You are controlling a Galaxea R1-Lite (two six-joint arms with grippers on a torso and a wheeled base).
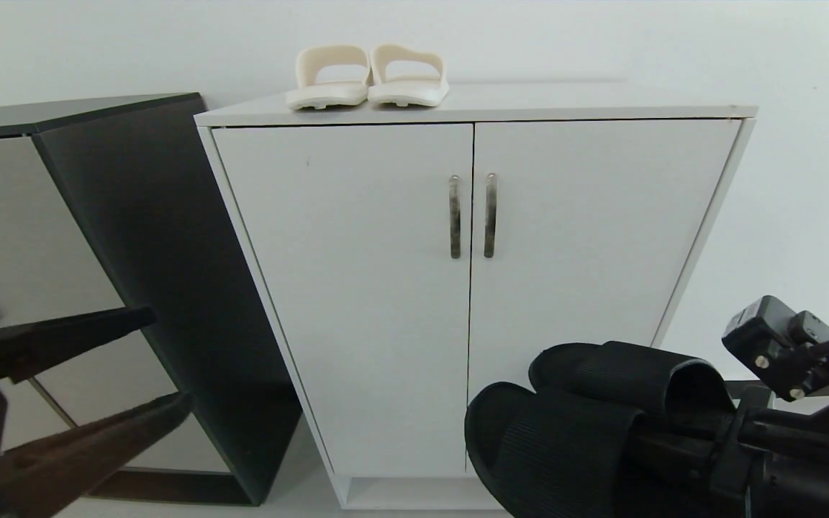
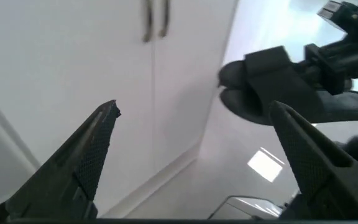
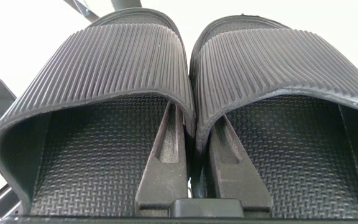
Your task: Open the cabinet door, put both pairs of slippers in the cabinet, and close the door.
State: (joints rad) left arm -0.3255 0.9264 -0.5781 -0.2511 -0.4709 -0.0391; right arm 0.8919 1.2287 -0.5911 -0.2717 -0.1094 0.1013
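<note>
A white two-door cabinet (image 1: 472, 288) stands with both doors shut, two metal handles (image 1: 455, 216) side by side at the middle. A cream pair of slippers (image 1: 368, 76) rests on its top, toward the left. My right gripper (image 3: 193, 134) is shut on a black pair of slippers (image 1: 587, 417), one finger inside each slipper, pinching their inner walls together. It holds them low in front of the right door. My left gripper (image 1: 162, 360) is open with nothing in it, low and left of the cabinet; the left wrist view shows its fingertips (image 2: 107, 115) apart.
A dark cabinet (image 1: 148, 237) with a light grey face stands against the white cabinet's left side. A white wall runs behind. Pale floor lies below the cabinet's base.
</note>
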